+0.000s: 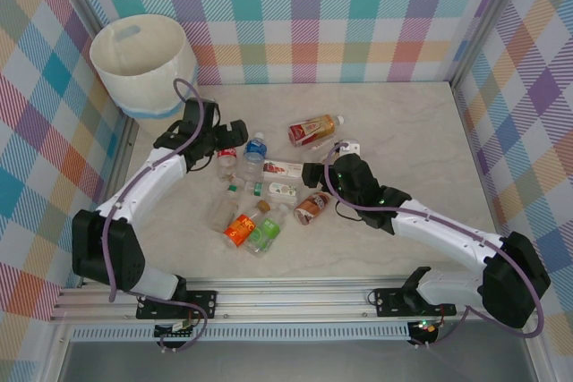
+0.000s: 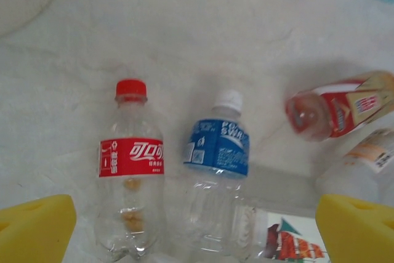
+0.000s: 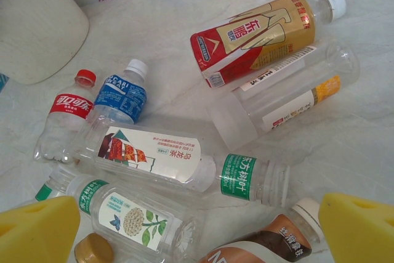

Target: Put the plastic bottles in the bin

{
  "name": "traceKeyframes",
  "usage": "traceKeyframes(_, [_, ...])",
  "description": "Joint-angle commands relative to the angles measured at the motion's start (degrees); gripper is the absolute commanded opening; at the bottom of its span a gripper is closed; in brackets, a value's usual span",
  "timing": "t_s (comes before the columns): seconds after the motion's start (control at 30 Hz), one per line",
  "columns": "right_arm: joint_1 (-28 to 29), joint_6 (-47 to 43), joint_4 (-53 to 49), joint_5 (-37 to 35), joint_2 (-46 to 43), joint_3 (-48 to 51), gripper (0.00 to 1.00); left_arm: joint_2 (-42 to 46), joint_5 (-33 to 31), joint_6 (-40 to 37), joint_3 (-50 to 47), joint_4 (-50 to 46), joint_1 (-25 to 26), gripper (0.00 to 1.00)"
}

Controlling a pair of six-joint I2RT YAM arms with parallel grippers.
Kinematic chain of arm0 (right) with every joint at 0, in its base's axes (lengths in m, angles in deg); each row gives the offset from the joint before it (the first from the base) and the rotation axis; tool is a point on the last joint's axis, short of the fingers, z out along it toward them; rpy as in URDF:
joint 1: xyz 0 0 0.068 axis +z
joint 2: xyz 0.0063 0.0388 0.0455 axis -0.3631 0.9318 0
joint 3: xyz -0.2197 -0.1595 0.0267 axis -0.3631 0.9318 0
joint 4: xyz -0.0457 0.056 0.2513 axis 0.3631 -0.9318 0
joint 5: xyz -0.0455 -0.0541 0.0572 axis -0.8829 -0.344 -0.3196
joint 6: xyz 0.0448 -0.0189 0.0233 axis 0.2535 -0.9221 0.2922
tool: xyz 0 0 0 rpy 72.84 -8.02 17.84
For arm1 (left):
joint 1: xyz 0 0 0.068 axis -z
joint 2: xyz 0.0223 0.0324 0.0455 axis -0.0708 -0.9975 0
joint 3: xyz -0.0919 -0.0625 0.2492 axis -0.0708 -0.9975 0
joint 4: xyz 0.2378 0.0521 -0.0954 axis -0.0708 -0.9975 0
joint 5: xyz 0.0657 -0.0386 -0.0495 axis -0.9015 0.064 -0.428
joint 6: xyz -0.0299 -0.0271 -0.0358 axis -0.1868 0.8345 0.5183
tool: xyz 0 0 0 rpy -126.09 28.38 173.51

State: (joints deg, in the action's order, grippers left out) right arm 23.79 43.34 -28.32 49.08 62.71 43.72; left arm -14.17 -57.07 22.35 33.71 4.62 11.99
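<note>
Bin [image 1: 139, 55] cream-white with light blue band; red-label bottle [image 2: 130, 158] clear, red cap; blue-label bottle [image 2: 217, 149] clear, white cap; red-and-tan bottle [image 3: 258, 32] white-capped; green-label bottle [image 1: 265, 235]; orange-label bottle [image 1: 239, 228]; table [image 1: 421, 131] shows pale marbled beige; walls [image 1: 358, 6] pastel plaid.

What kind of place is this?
Probably a robot testing booth, not a home: two robot arms bolted to a metal rail, plaid walls all around, and plastic bottles scattered on a table near a bin.
</note>
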Motion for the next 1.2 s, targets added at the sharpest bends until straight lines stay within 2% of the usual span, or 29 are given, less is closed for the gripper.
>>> traceKeyframes(0.0, [0.18,-0.17,0.21,-0.66,-2.09,0.11,1.0,-2.73,5.46,-0.9,-0.8,0.39,-1.93,1.0])
traceKeyframes(0.27, [0.18,0.93,-0.41,-1.46,-4.42,1.74,1.0,-11.36,6.02,-4.08,0.12,-1.21,-4.57,0.99])
traceKeyframes(0.43, [0.18,1.27,-0.98,-1.82,-5.13,2.07,1.0,-15.68,7.05,-4.93,1.18,-2.07,-4.8,0.9])
traceKeyframes(0.77, [0.18,1.8,-3.13,-1.86,-5.81,2.79,1.0,-24.44,6.08,-5.01,6.12,-2.45,-4.79,0.65])
traceKeyframes(1.0, [0.18,2.32,-2.93,-2.57,-5.72,3.28,1.0,-26.8,4.92,-5.33,6.51,-1.85,-4.76,0.58])
traceKeyframes(1.17, [0.18,2.75,-2.62,-2.53,-4.86,2.9,1.0,-25.12,5.24,-5.7,6.12,-1.8,-4.8,0.53])
